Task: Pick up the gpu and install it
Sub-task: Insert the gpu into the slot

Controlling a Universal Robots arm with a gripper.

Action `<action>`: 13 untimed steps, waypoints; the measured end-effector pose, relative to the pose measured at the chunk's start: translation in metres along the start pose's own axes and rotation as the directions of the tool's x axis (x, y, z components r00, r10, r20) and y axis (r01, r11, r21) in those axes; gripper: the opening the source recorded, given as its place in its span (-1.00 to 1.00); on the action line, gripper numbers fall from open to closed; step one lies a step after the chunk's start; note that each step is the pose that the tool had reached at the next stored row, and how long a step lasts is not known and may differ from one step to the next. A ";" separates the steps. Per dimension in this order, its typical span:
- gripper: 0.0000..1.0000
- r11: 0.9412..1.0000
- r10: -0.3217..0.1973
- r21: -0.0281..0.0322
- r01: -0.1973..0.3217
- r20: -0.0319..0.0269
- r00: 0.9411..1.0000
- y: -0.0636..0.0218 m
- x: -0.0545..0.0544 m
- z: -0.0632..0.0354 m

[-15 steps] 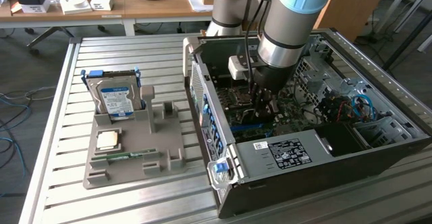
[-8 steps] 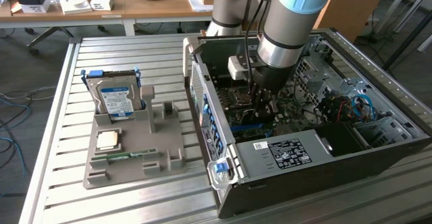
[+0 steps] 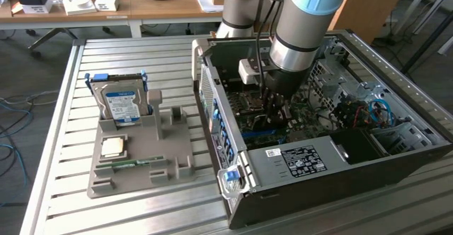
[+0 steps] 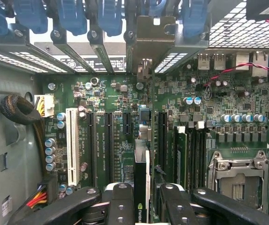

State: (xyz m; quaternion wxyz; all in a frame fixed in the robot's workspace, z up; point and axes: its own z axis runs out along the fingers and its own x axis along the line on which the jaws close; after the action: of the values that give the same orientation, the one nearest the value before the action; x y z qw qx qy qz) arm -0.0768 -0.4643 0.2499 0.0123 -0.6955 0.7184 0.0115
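Note:
My gripper (image 3: pixel 273 109) reaches down into the open computer case (image 3: pixel 332 179), over the motherboard (image 4: pixel 120 96). In the wrist view its two black fingers (image 4: pixel 120 204) stand on either side of the gpu (image 4: pixel 141 183), a thin card seen edge-on with a green logo at its near end. The gripper (image 4: pixel 144 208) is shut on this card. The card runs along the board in line with the long black slots (image 4: pixel 101 140), and its metal bracket (image 4: pixel 146 44) meets the case's rear slot openings. I cannot tell whether the card's edge sits in a slot.
A white slot (image 4: pixel 72 145), a cable bundle (image 4: pixel 19 110) and the processor socket (image 4: pixel 237 180) flank the card. On the slatted table a grey fixture (image 3: pixel 173 163) holds a hard drive (image 3: pixel 122 102), a chip (image 3: pixel 113 147) and a green memory stick (image 3: pixel 131 164).

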 end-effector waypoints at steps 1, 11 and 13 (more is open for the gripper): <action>-0.47 1.000 0.000 0.000 0.000 0.000 1.000 0.0000 0.000 0.0000; -0.47 1.000 -0.011 0.000 0.011 0.001 1.000 0.0009 0.000 0.0005; -0.47 1.000 -0.014 0.000 0.014 0.001 1.000 0.0010 0.000 0.0008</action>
State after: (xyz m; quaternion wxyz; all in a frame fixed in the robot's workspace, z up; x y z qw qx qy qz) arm -0.0778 -0.4643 0.2491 0.0127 -0.7005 0.7134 0.0119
